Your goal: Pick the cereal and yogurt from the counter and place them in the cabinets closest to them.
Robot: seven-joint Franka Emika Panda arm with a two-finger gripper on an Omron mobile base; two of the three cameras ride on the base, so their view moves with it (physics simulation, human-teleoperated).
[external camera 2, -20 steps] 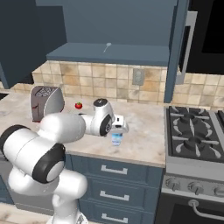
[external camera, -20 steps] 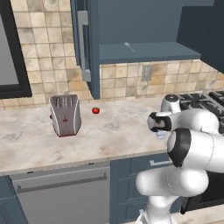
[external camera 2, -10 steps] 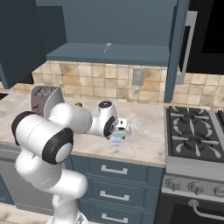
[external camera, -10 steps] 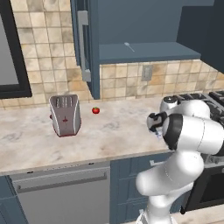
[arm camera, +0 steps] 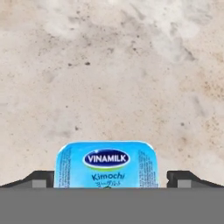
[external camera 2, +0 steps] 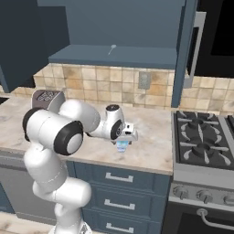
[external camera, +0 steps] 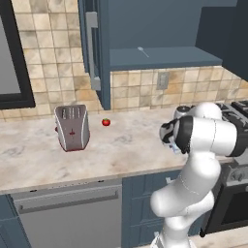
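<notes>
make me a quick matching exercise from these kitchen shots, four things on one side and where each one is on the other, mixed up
Things:
1. yogurt
2. tomato
3. toaster
4. gripper

Places:
A. on the counter just right of the toaster
B. over the yogurt, jaws open either side of it
C. far left on the counter
D. on the counter near its front edge, below the hand

Pairs: 1-D, 2-A, 3-C, 4-B

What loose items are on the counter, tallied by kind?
Toaster: 1
Tomato: 1
Yogurt: 1, between the open gripper fingers
Total: 3
</notes>
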